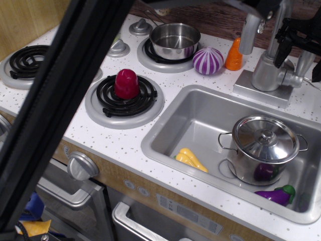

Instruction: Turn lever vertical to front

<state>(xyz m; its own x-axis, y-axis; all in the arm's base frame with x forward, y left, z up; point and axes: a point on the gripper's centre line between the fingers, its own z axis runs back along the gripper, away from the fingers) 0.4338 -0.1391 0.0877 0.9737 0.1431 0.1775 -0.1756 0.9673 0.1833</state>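
Note:
The lever (304,63) is a short silver-grey handle standing upright on a stubby stem (292,78) at the right of the faucet column (271,60), at the top right. My black gripper (299,56) hangs over it. One finger (281,47) is left of the lever with a visible gap, the other finger (317,70) is at its right by the frame edge. The jaws look open and straddle the lever. The lever's top is hidden by the gripper.
My dark arm (60,100) crosses the left of the view. The sink (200,108) holds a lidded steel pot (263,145), a purple eggplant (276,195) and a yellow item (190,159). A faucet spout (248,37), an orange bottle (233,54), a striped onion (207,60) and a steel pan (174,40) stand behind.

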